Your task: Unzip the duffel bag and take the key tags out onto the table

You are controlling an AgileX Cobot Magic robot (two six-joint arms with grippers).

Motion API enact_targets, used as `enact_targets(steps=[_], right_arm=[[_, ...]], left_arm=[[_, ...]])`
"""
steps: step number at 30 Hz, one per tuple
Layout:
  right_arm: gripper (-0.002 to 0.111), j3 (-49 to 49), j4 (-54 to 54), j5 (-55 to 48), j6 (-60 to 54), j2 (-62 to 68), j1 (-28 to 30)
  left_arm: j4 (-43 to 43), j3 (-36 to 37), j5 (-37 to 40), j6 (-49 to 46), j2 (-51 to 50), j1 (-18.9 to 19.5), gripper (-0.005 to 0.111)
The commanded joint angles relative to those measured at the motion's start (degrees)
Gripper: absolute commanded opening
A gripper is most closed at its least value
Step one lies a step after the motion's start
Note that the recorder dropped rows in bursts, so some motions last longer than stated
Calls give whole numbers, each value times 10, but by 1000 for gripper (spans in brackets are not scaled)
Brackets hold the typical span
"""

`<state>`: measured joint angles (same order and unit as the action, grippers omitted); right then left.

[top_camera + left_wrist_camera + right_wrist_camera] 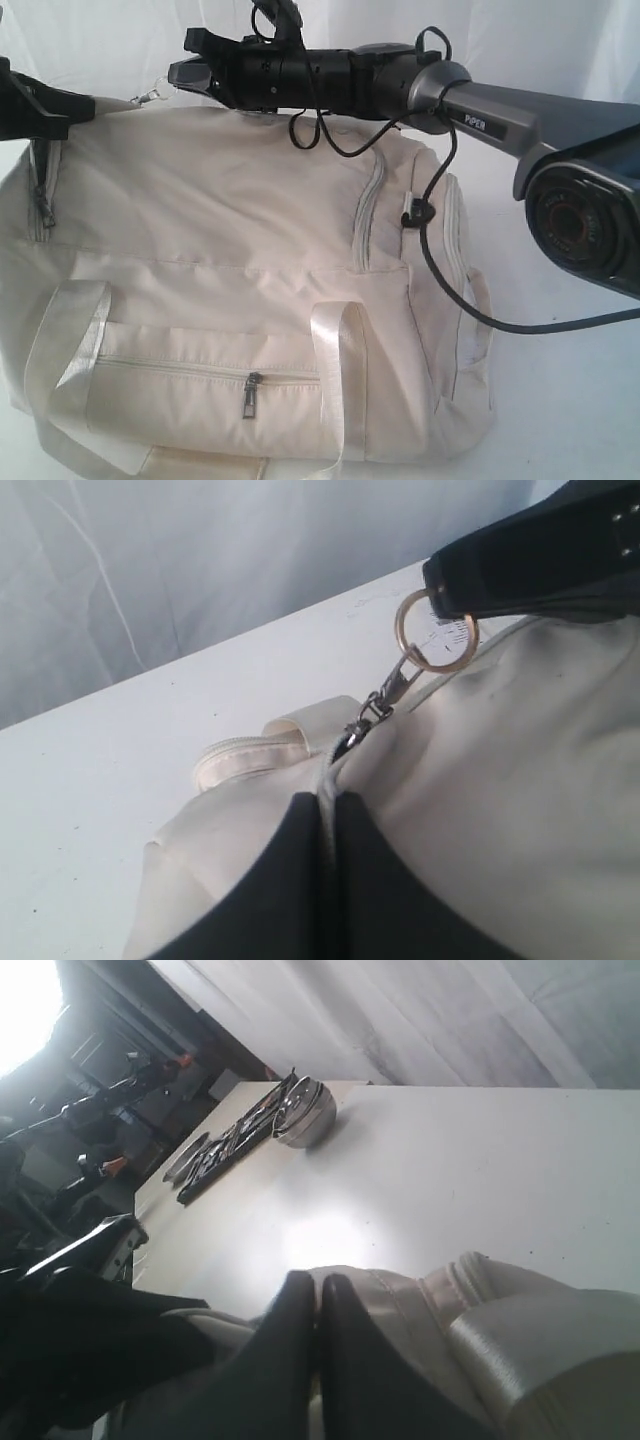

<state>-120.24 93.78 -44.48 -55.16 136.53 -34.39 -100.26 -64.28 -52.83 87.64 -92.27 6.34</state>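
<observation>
Two shut pincers: your right pincer (316,1282) seems clamped on the ring pull (438,667) at the far-left end of the duffel bag (250,250), left pincer (320,805) beside it; pull rightward.

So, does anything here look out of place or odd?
Nothing spilled or damaged. Two things stand out: a loose black cable from the right arm hangs across the duffel bag, and metal clutter lies at the far end of the table.

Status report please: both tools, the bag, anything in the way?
Left tool shut at duffel bag zip seam. Right tool shut by the ring pull. Zip looks closed, key tags unseen. Arm cable drapes over bag.
</observation>
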Motion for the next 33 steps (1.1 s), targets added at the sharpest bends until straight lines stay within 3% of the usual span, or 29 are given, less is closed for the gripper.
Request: enact_targets(steps=[1,14,23,28,33], right_arm=[[0,-3,-29,-16,22,-28,21],[0,-3,-133,-50,107,-37,45],[0,-2,-160,-88,153,-44,64],[0,-2,-188,-118,168,-56,70],[0,22,-231,-142,195,-97,123]], left_arm=[[3,-2,18,3,13,9,0],[3,-2,20,3,13,12,0],[3,-2,4,10,13,49,0],[3,-2,7,10,13,49,0],[3,-2,13,10,13,49,0]])
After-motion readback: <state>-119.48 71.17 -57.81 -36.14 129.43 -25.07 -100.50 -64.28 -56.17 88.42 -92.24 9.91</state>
